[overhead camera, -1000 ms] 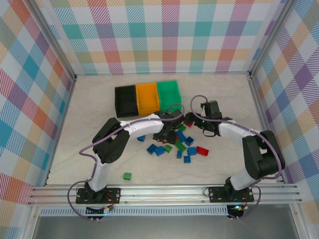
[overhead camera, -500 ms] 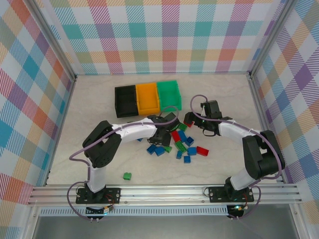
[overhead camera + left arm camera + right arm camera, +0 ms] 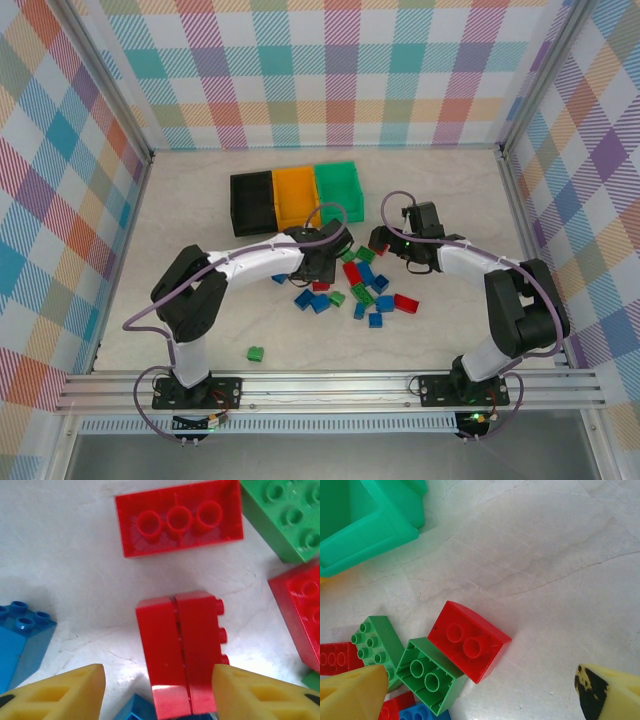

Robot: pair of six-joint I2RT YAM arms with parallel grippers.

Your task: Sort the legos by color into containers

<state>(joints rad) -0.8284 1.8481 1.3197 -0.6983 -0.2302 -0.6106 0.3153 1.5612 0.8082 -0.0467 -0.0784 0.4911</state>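
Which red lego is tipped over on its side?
The red studded plastic brick between the yellow fingers of the left end effector: its studs poke out sideways. The long red brick beyond it lies upside down, hollow side showing.

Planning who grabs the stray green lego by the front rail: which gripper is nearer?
Left. The left gripper is over the pile, behind and right of the green lego; the right gripper is farther right.

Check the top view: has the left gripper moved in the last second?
Yes. The left gripper has shifted slightly left, from below the green bin toward the orange bin's right corner, and now straddles two joined red bricks.
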